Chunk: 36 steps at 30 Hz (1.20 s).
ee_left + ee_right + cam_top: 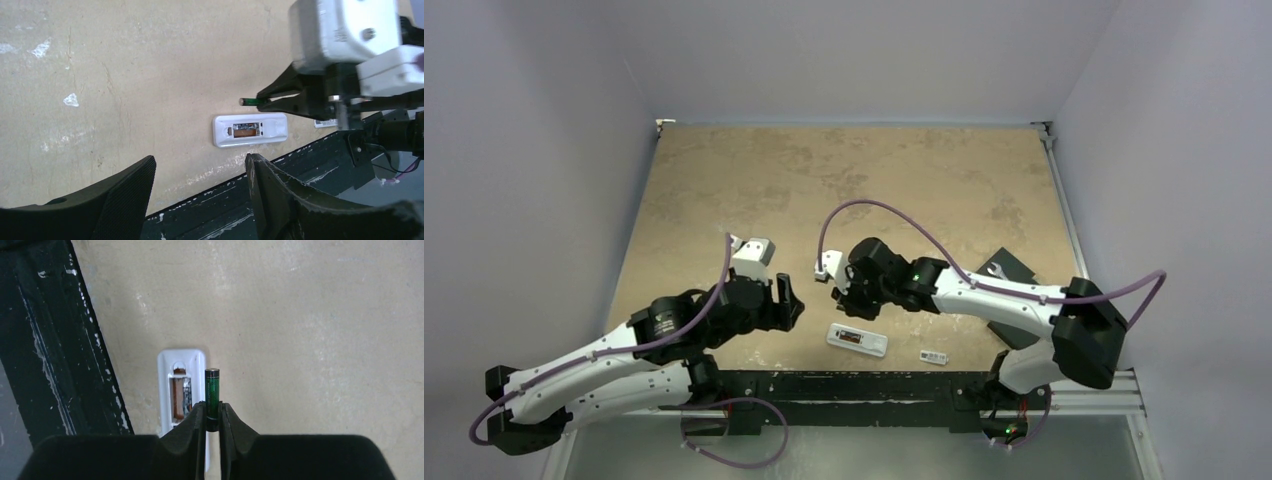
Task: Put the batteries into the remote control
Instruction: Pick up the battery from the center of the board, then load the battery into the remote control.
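Right gripper [213, 412] pinching battery [212, 387] by its tail — best nudged toward 6 o'clock, levelled over the remote control [166, 371] compartment [179, 400]; left gripper [200, 167] wide, empty.

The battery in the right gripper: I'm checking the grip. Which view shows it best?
Right wrist view: the battery, close up, has its lower end pinched between the right gripper's fingers. The left wrist view shows it small, side-on; in the top view it cannot be made out.

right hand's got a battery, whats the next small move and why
Probably shift the right hand sideways until the battery sits over the remote control's open compartment. The battery, pinched by one end, runs about parallel to the compartment but lies just beside it, not over it.
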Tool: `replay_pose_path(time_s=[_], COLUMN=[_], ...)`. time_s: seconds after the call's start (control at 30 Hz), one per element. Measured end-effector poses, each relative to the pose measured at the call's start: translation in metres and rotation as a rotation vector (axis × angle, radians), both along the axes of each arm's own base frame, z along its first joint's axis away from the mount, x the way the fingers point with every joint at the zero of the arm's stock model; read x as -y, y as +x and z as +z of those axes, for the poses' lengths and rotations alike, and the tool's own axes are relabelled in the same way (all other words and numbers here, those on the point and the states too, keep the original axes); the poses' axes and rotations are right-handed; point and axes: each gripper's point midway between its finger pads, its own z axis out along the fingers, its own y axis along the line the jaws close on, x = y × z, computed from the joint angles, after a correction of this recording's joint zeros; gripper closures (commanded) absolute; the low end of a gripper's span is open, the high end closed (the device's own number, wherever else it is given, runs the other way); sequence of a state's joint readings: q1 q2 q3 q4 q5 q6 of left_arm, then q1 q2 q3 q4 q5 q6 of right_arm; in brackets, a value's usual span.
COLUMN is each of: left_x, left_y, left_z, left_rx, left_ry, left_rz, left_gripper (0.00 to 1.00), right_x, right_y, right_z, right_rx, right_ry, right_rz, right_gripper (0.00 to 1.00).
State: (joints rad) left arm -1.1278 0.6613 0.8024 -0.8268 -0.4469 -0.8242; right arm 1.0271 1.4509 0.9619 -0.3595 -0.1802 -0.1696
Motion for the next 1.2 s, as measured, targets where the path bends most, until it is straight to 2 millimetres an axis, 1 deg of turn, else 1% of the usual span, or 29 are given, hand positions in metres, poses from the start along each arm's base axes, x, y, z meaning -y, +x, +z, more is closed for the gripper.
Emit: replay_pose_path(time_s=[0.13, 0.23, 0.33, 0.5, 0.6, 0.73, 0.87, 0.97, 1.07, 1.2], left_x=[0.003, 0.005, 0.008, 0.011, 0.013, 0.016, 0.020, 0.022, 0.022, 0.023], left_y=[-0.002, -0.004, -0.005, -0.006, -0.007, -0.007, -0.009, -0.010, -0.011, -0.011], left_z=[-0.014, -0.024, -0.029, -0.031, -0.036, -0.043, -0.049, -0.053, -0.054, -0.054], left_rx=[-0.028, -0.050, -0.066, -0.080, -0.088, -0.100, -0.117, -0.127, -0.133, -0.134], left_ry=[0.007, 0.008, 0.000, -0.013, -0.018, -0.013, -0.007, -0.002, 0.000, -0.002], left_rz=[-0.003, -0.002, 0.001, -0.001, 0.003, -0.004, -0.016, -0.023, -0.027, -0.029], left_gripper=[0.35, 0.35, 0.35, 0.36, 0.36, 0.36, 0.36, 0.36, 0.35, 0.36], right_x=[0.016, 0.019, 0.021, 0.031, 0.036, 0.036, 0.035, 0.035, 0.034, 0.035], right_y=[-0.009, -0.011, -0.012, -0.019, -0.026, -0.035, -0.045, -0.052, -0.056, -0.058], right_z=[0.002, 0.010, 0.012, 0.007, 0.003, 0.001, -0.007, -0.019, -0.030, -0.038], right_rx=[-0.022, -0.027, -0.038, -0.091, -0.126, -0.144, -0.160, -0.177, -0.189, -0.199], right_ry=[-0.004, 0.010, 0.012, -0.027, -0.054, -0.070, -0.103, -0.154, -0.194, -0.224], right_rz=[-0.037, -0.063, -0.087, -0.139, -0.161, -0.165, -0.151, -0.140, -0.130, -0.126], right_gripper=[1.00, 1.00, 1.00, 1.00, 1.00, 0.99, 1.00, 1.00, 1.00, 1.00])
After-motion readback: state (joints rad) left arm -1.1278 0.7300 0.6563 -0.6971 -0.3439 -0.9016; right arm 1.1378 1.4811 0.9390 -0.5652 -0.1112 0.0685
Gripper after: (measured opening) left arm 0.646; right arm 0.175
